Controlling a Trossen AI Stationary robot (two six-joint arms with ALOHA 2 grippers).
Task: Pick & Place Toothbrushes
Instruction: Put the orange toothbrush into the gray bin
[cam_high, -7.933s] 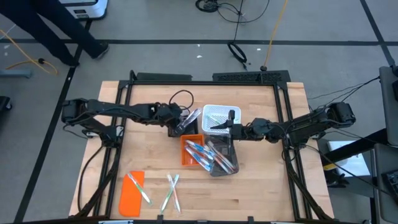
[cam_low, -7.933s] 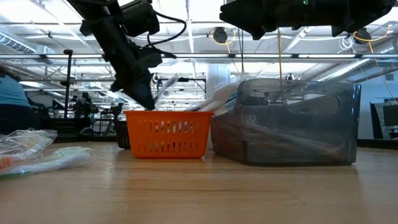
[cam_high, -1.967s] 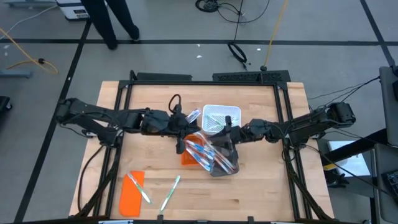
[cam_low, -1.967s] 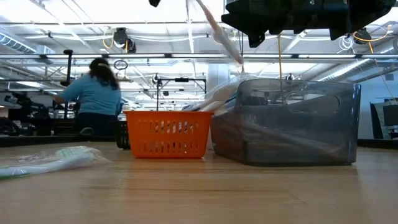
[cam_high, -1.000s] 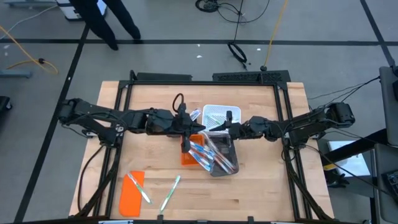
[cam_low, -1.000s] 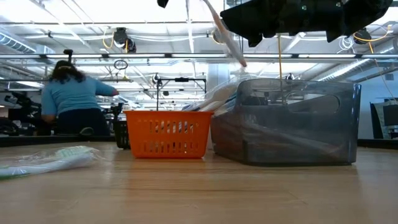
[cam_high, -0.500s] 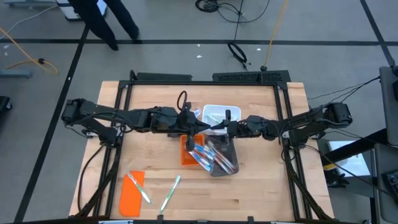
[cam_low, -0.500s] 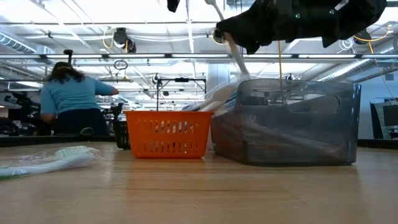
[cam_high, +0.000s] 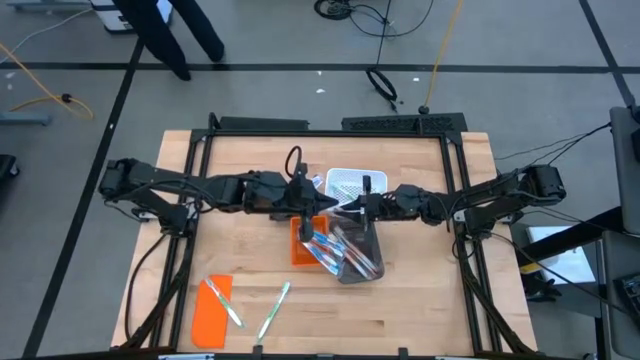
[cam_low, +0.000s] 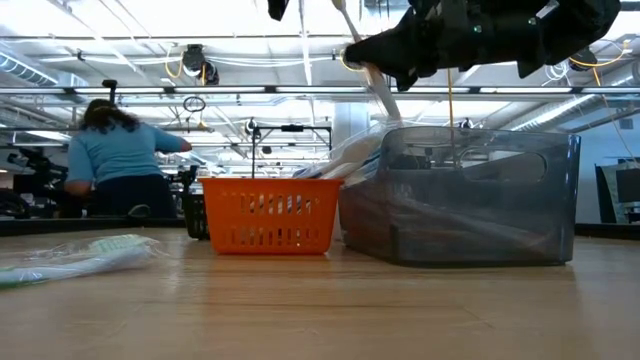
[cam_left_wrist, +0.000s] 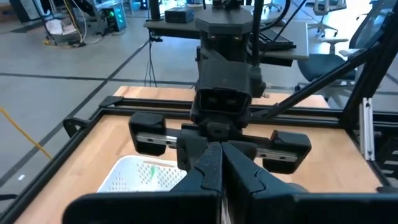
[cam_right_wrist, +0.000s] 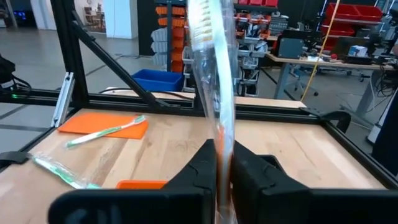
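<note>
A toothbrush in a clear wrapper (cam_low: 372, 75) hangs slanted above the grey bin (cam_low: 460, 195), with my two grippers meeting at it over the table's middle. My right gripper (cam_right_wrist: 222, 149) is shut on its lower part. My left gripper (cam_left_wrist: 221, 152) is shut at its upper end, and the right gripper stands just ahead of it. Several toothbrushes lie in the grey bin (cam_high: 355, 250). One toothbrush (cam_high: 273, 310) lies flat on the table near the front edge, and another (cam_high: 222, 303) lies across the orange lid (cam_high: 210, 312). My left gripper has the toothbrush's upper end. Its own shut fingers (cam_left_wrist: 208, 171) hide the place of contact, and that end lies above the low view's top edge. My right gripper pinches the wrapped toothbrush's lower part (cam_right_wrist: 222, 140) between its two fingers. The fingers come level from the table's right and lie across the brush. The brush stands steeply tilted with its bristle head (cam_right_wrist: 200, 22) up. Its lower end (cam_low: 394, 112) pokes out below the fingers, clear of the bin.
An orange basket (cam_low: 268, 215) stands against the grey bin's left side. A white basket (cam_high: 352, 185) stands behind them. The near half of the table holds only the lid and two toothbrushes. A person (cam_low: 115, 160) stands in the room beyond.
My right gripper has dipped a little and shut on the hanging toothbrush. My left gripper has risen far and moved toward the right, now holding the toothbrush, which hangs slanted above the bin.
</note>
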